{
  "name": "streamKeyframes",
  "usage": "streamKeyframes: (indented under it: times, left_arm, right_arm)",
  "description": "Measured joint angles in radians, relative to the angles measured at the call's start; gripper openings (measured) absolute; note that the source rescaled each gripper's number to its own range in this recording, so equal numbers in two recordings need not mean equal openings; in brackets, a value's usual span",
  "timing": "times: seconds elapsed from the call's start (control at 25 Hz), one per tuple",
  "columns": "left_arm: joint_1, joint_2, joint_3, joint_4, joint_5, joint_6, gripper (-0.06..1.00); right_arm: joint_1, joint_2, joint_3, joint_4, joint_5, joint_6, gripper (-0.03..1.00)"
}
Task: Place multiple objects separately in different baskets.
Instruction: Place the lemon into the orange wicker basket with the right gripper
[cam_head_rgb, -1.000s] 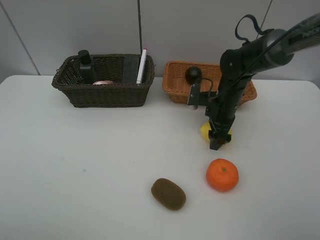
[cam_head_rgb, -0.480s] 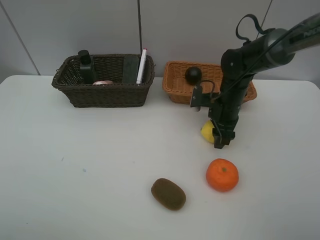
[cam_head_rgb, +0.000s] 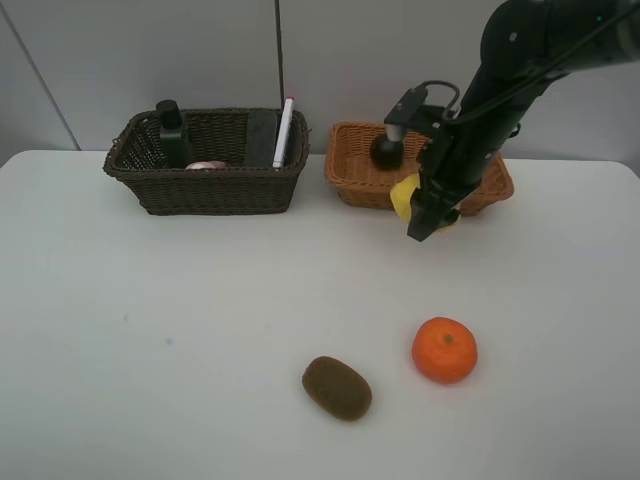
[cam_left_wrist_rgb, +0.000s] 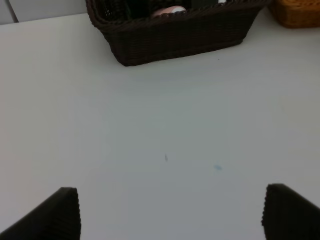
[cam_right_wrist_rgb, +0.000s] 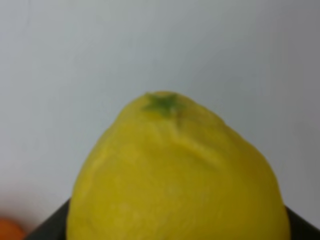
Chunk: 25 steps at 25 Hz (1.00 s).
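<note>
Hanging higher than before, lemon (cam_head_rgb: 403, 192) in right gripper (cam_head_rgb: 424, 216) beside tan basket (cam_head_rgb: 350, 181).

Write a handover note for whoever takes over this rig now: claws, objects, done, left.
Right claw shut on the yellow lemon, at the front wall of the shallow orange-tan wicker basket.
Left claw open, empty, over the white table.
Done: dark green pump bottle, black eraser block, pink bottle and white marker in the dark brown wicker basket; dark mangosteen in the tan one.
Left: drop the lemon in; then the round orange and brown kiwi, both on the table.
</note>
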Motion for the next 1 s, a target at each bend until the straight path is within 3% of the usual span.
streamKeyframes:
  times: [0.2, 0.4, 0.52, 0.68, 0.84, 1.0]
  left_arm:
    - [0.0, 0.0, 0.0, 0.0, 0.0, 0.0, 0.94]
    - [0.0, 0.0, 0.0, 0.0, 0.0, 0.0, 0.94]
    - [0.0, 0.0, 0.0, 0.0, 0.0, 0.0, 0.94]
    - [0.0, 0.0, 0.0, 0.0, 0.0, 0.0, 0.94]
    - [0.0, 0.0, 0.0, 0.0, 0.0, 0.0, 0.94]
    - [0.0, 0.0, 0.0, 0.0, 0.0, 0.0, 0.94]
  right_arm:
    - [-0.081, -0.023, -0.033, -0.006, -0.19, 0.156, 0.6]
    - [-0.193, 0.057, -0.033, -0.009, -0.477, 0.359, 0.6]
    - [-0.244, 0.116, -0.033, -0.008, -0.593, 0.466, 0.6]
    - [-0.284, 0.171, -0.033, -0.005, -0.651, 0.545, 0.62]
    - [-0.287, 0.196, -0.033, -0.005, -0.67, 0.583, 0.91]
    - [-0.287, 0.196, -0.033, -0.005, -0.668, 0.6, 0.98]
